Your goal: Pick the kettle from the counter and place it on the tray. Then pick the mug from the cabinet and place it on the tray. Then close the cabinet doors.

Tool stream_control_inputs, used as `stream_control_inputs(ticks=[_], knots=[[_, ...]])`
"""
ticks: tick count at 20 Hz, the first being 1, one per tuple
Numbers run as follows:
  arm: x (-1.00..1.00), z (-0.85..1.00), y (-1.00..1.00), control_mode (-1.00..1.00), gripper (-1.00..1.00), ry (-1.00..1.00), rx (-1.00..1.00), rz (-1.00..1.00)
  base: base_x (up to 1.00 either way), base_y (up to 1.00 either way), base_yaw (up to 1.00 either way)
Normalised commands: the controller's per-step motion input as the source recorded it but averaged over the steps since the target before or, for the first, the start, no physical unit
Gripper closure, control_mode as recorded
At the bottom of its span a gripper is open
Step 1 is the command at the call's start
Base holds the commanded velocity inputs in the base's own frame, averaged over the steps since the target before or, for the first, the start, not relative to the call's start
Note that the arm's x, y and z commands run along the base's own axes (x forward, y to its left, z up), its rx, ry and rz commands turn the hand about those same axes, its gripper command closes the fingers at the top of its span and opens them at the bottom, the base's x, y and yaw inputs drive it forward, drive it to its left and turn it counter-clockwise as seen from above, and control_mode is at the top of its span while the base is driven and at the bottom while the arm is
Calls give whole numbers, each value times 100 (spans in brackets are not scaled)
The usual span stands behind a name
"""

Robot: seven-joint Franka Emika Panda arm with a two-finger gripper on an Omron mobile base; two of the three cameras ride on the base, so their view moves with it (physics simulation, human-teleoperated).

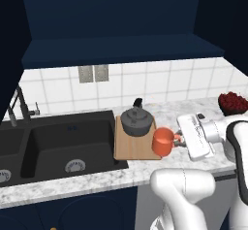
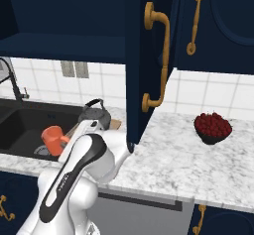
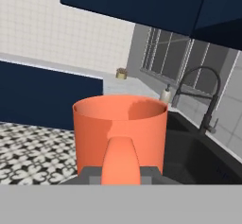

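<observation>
One gripper (image 1: 178, 139) holds the mug (image 1: 163, 142) by its handle over the tray's (image 1: 127, 148) near-right corner, beside the kettle (image 1: 136, 120).

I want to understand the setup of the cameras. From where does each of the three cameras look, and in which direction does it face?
Left base view: behind the arm's left, looking down at the kettle on the tray, beside the sink; arm at lower right.
Right base view: behind its right, facing the open cabinet door and fruit bowl; arm at lower left.
Hand view: along the gripper, at the mug.
Both base views share kettle and mug.
</observation>
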Motion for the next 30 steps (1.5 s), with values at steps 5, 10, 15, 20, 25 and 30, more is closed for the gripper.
stream_control_inputs(ticks=[5, 10, 15, 20, 25, 30], knots=[[14, -23, -8, -100, 100, 0, 0, 0, 0, 0, 0], [22, -17, -11, -100, 100, 0, 1, 0, 0, 0, 0], [29, -12, -10, -100, 100, 0, 3, 0, 0, 0, 0], [26, -20, -2, -100, 100, 0, 1, 1, 0, 0, 0], [21, -23, 0, -100, 100, 0, 0, 0, 0, 0, 0], [30, -18, 0, -100, 100, 0, 0, 0, 0, 0, 0]])
